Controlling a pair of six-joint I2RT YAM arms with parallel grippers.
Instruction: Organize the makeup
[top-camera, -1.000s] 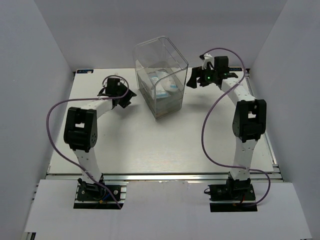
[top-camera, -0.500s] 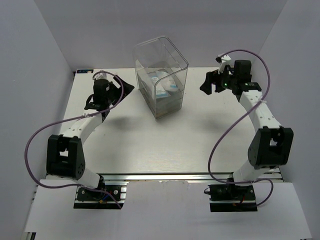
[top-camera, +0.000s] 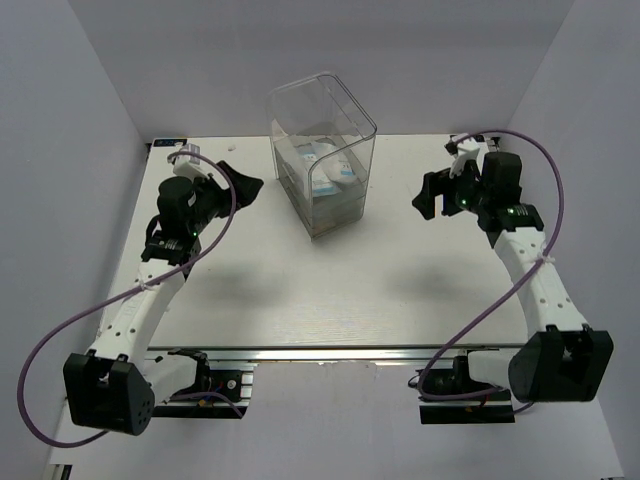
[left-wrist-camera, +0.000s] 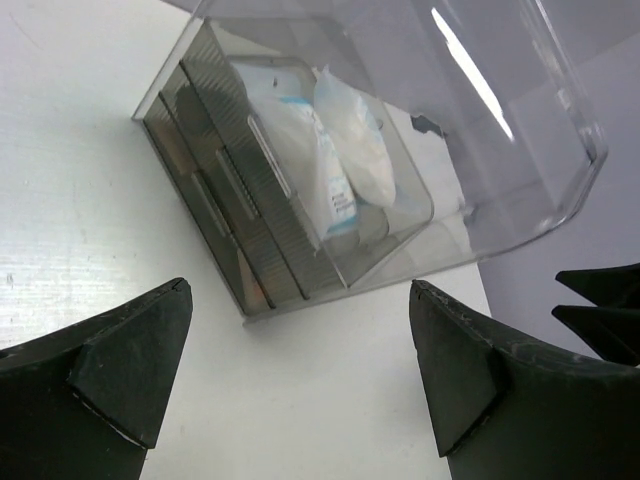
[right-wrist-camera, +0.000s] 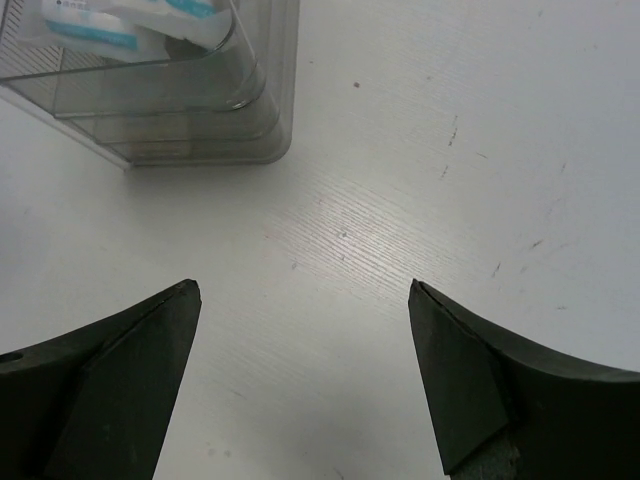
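Two white soft packets (top-camera: 328, 170) lie in the top tray of the tall clear drawer box (top-camera: 322, 150) at the back middle of the table. They also show in the left wrist view (left-wrist-camera: 330, 150) and partly in the right wrist view (right-wrist-camera: 130, 22). The palettes, black jar and dark cube are not in view; something brownish shows dimly behind the lower drawer fronts (left-wrist-camera: 225, 215). My left gripper (top-camera: 240, 190) is open and empty, left of the box. My right gripper (top-camera: 428, 195) is open and empty, right of the box.
White walls close in the table (top-camera: 320, 290) on the left, back and right. The purple cables loop out from both arms. The right gripper's fingertips (left-wrist-camera: 600, 305) show at the right edge of the left wrist view.
The right arm has drawn back from the box toward the near side and outward. The left gripper mainly rose, the right gripper moved right and nearer. Both stayed open.
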